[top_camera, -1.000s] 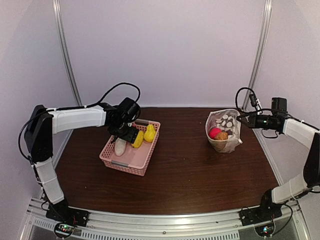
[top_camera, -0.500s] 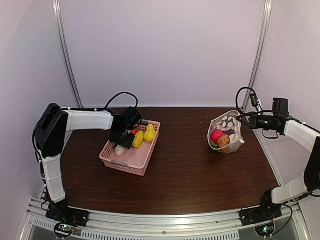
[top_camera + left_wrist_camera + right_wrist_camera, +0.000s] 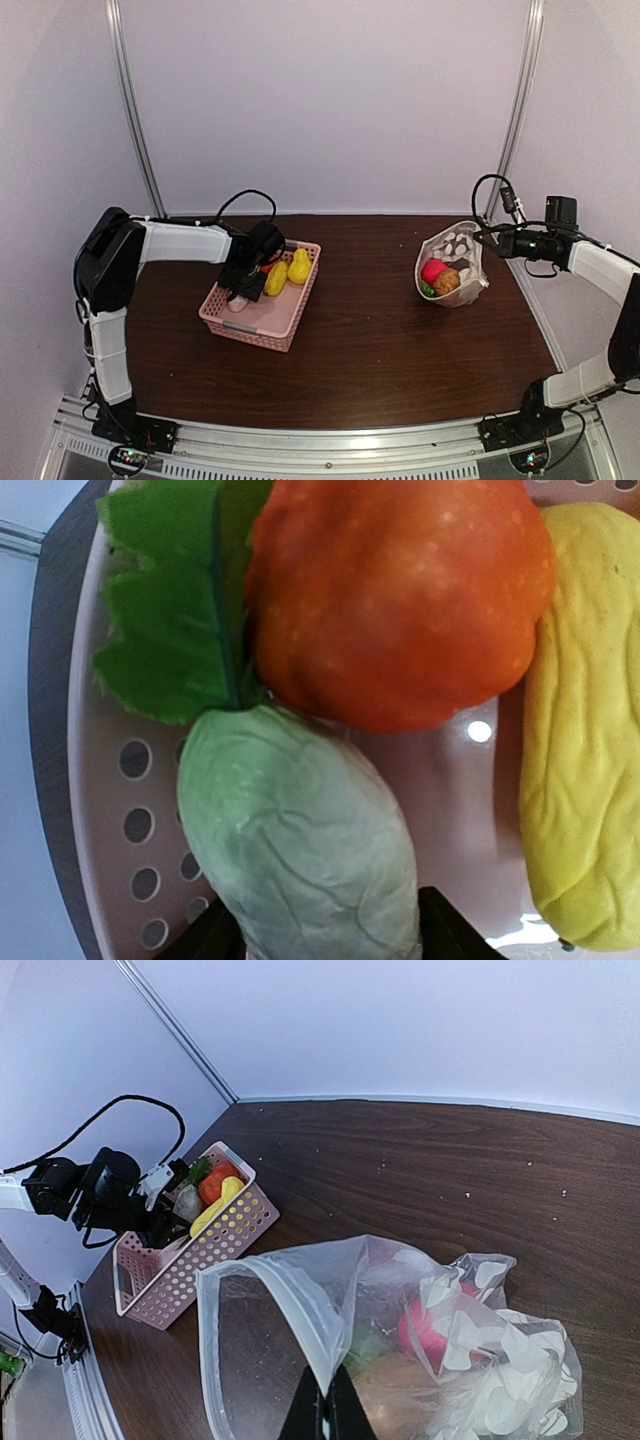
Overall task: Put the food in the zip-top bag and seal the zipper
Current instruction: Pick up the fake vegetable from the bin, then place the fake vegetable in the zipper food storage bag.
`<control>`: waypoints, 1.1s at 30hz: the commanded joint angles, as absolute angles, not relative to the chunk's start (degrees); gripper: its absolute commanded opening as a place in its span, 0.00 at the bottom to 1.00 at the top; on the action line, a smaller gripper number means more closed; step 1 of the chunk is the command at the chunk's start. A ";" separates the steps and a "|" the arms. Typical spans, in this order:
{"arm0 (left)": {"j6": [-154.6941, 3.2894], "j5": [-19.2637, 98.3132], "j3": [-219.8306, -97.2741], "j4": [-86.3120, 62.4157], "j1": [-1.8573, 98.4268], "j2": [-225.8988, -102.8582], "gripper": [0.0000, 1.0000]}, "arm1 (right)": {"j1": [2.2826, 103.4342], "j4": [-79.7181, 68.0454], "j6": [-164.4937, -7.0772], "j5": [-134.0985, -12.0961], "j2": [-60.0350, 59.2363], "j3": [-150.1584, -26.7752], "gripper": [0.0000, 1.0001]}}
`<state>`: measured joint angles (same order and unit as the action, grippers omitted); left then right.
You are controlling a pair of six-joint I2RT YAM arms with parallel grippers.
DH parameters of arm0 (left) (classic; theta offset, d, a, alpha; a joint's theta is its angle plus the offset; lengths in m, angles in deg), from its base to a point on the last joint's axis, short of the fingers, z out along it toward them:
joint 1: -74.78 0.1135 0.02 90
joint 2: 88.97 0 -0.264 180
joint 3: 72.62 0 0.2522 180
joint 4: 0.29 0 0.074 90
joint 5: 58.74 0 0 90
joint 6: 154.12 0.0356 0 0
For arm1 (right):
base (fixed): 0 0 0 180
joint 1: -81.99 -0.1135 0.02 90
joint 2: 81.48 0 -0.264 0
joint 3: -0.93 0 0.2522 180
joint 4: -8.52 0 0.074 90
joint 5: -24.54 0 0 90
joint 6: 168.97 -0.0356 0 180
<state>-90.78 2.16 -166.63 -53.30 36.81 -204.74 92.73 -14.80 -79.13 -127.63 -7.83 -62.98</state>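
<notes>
My left gripper (image 3: pixel 242 290) is down in the pink basket (image 3: pixel 250 335). In the left wrist view its fingers (image 3: pixel 445 935) press both sides of a pale green vegetable (image 3: pixel 300 840). Beside it lie an orange-red fruit (image 3: pixel 400 600) and a yellow piece (image 3: pixel 580 780). My right gripper (image 3: pixel 490 240) is shut on the white zipper strip (image 3: pixel 270 1290) of the dotted clear bag (image 3: pixel 462 290) and holds its mouth open toward the basket. A red piece (image 3: pixel 432 270) and a brown piece (image 3: pixel 447 281) lie inside the bag.
The basket stands at the table's left middle, with two yellow pieces (image 3: pixel 298 266) at its far end. Bare brown tabletop (image 3: pixel 370 340) lies between basket and bag. Metal frame posts (image 3: pixel 135 110) stand at the back corners.
My left gripper has come down from above the basket onto the pale green vegetable. The bag has shifted a little.
</notes>
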 commanded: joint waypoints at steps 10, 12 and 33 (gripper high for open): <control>-88.45 7.63 -171.90 -57.43 37.08 -197.46 0.43 | 92.62 -13.85 -78.66 -128.98 -9.21 -62.40 0.00; -88.30 9.94 -173.57 -58.24 37.06 -195.97 0.41 | 92.62 -13.93 -78.58 -128.97 -9.40 -62.34 0.00; -85.57 39.97 -174.78 -0.62 19.08 -189.61 0.40 | 89.20 -22.05 -77.79 -124.72 -11.49 -67.50 0.00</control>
